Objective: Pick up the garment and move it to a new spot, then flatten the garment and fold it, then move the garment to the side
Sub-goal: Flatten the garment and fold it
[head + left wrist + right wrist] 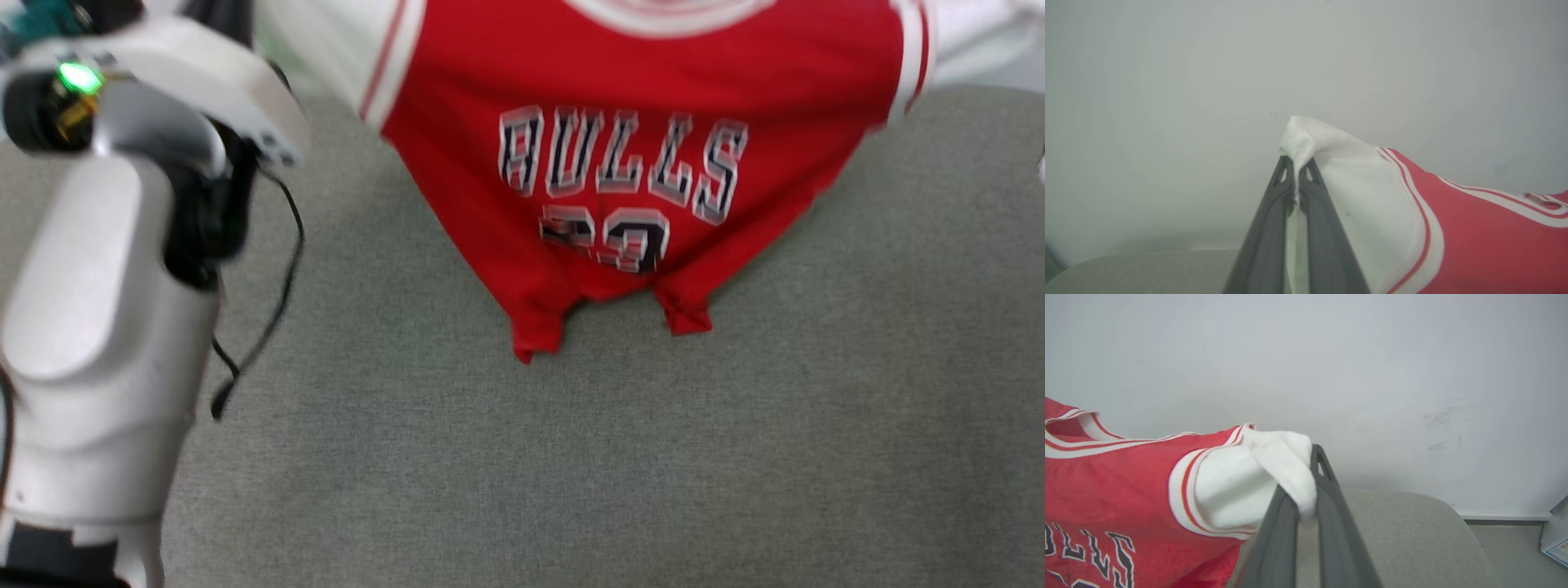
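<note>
The shirt [653, 73] is held over the bench [571, 457], toward its far edge, with one white sleeve clamped in the left hand [1296, 165] and the other in the right hand [1303, 477]. Should a shallow sleeve grip slip, one side would be dropped.

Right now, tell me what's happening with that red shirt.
The robot is holding the garment up, spread between both arms. The left pincer is shut on one white sleeve, the right pincer on the other sleeve. The garment hangs with its lettered front toward the head camera, its bunched hem down by the grey cushion; whether it touches is unclear. It is not flattened or folded yet.
</note>
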You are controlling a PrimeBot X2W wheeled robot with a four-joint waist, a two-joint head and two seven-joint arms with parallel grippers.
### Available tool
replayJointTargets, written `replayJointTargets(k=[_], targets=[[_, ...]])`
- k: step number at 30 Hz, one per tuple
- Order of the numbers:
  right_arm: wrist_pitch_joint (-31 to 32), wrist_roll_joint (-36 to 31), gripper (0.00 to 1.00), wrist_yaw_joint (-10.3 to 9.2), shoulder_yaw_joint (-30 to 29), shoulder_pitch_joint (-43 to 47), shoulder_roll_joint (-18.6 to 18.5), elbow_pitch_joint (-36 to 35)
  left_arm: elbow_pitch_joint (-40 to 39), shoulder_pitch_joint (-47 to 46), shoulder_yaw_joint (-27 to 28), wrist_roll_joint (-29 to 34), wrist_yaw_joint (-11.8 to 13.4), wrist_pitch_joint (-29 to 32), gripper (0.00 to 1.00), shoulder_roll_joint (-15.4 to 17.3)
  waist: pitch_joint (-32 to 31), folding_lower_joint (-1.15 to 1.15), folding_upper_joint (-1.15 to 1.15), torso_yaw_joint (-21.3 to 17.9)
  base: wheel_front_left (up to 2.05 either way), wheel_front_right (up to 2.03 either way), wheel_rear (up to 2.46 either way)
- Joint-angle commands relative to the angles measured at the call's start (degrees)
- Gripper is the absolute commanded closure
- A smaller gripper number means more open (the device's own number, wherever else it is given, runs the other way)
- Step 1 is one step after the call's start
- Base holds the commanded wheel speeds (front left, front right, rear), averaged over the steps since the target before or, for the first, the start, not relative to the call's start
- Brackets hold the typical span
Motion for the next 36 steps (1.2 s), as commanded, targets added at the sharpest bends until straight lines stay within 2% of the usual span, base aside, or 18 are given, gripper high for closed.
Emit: replayJointTargets(k=[1,12,21,28,36], targets=[[-0.8,0.3,1.00,-0.04,0.2,-2.3,-0.3,0.6,0.9,-1.9,0.3,0.4,-0.2,-0.7,1.00,0.1,1.6,0.00,0.00,0.3,0.00,0.00,0.00],[-11.2,0.7,1.00,-0.04,3.5,-28.2,-0.6,9.3,11.6,-25.5,3.7,2.0,-2.8,-10.6,1.00,0.7,12.9,0.00,0.00,-0.9,0.00,0.00,0.00],[-18.6,1.3,1.00,-0.04,7.2,-44.9,-1.1,16.9,17.6,-40.0,4.3,3.2,-4.6,-14.7,1.00,1.8,20.3,0.00,0.00,-2.2,0.00,0.00,0.00],[-22.6,2.7,1.00,-0.04,11.0,-51.5,-0.5,22.6,20.8,-44.0,3.5,3.6,-5.2,-16.7,1.00,1.1,25.7,0.00,0.00,-2.3,0.00,0.00,0.00],[-25.8,5.5,1.00,-0.04,16.9,-52.5,1.0,32.0,26.5,-40.8,3.1,2.3,-6.4,-19.2,1.00,-1.2,29.1,0.00,0.00,-1.7,0.00,0.00,0.00]])
